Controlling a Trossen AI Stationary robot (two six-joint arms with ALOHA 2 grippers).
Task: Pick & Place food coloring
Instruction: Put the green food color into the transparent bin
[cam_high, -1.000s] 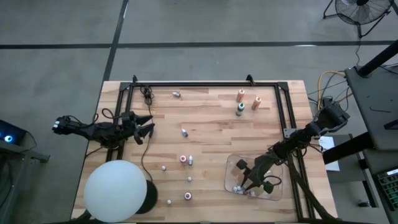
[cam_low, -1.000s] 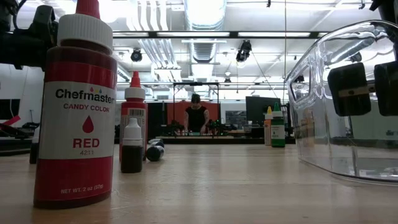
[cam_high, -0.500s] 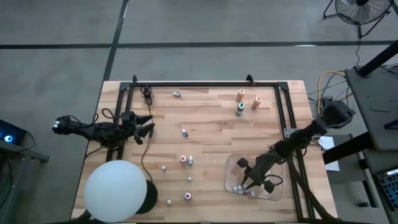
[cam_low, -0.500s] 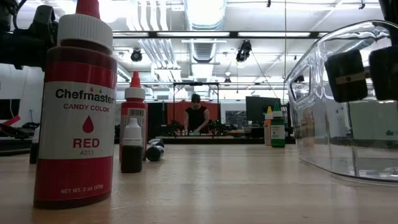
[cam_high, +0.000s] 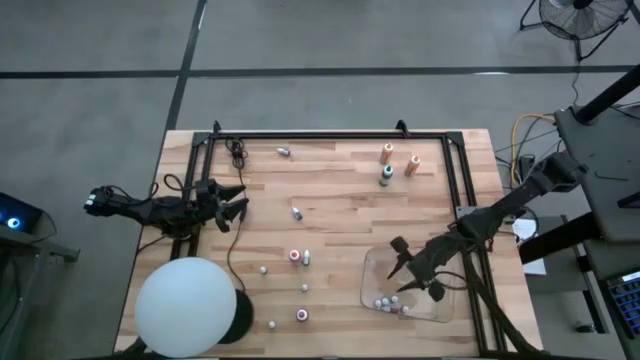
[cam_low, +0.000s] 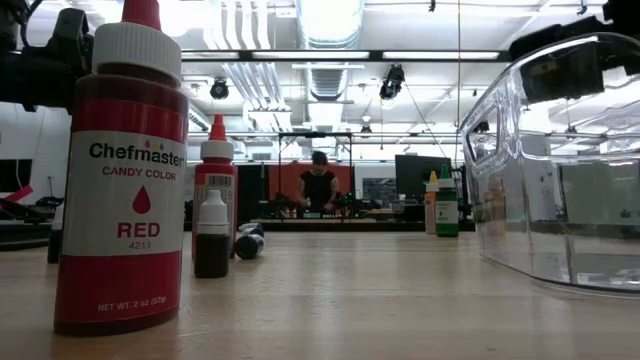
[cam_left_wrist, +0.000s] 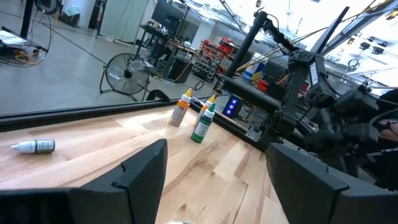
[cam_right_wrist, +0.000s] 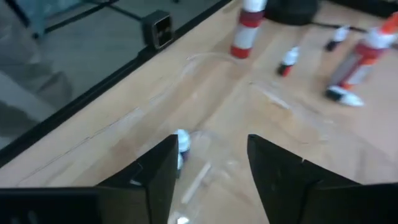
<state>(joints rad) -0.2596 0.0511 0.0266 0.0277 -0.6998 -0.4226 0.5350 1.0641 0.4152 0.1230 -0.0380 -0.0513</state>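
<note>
1. Right gripper (cam_high: 405, 268) over the clear tray (cam_high: 440, 312) at the table's front right, fingers spread, holding nothing.
2. Through the right wrist view, dark fingers (cam_right_wrist: 155, 174) wide apart above the tray's clear plastic, one small white-capped bottle (cam_right_wrist: 182, 144) just beyond them.
3. A few small bottles (cam_high: 388, 303) lying inside the tray, near its front left corner.
4. Left gripper (cam_high: 236, 200) parked at the table's left edge, fingers (cam_left_wrist: 134, 177) spread, empty.
5. Three upright bottles (cam_high: 392, 163) clustered at the back right of the table (cam_high: 340, 215); one bottle (cam_high: 284, 152) lying near the back rail.
6. More bottles scattered mid-table: one lying (cam_high: 297, 212), a red-capped pair (cam_high: 299, 257), several tiny ones further forward (cam_high: 301, 316).
7. White ball (cam_high: 187, 307) at the front left corner.
8. In the low view, a red bottle (cam_low: 122, 180) close up, tray wall (cam_low: 500, 190) at right, a person (cam_low: 319, 185) far behind.
</note>
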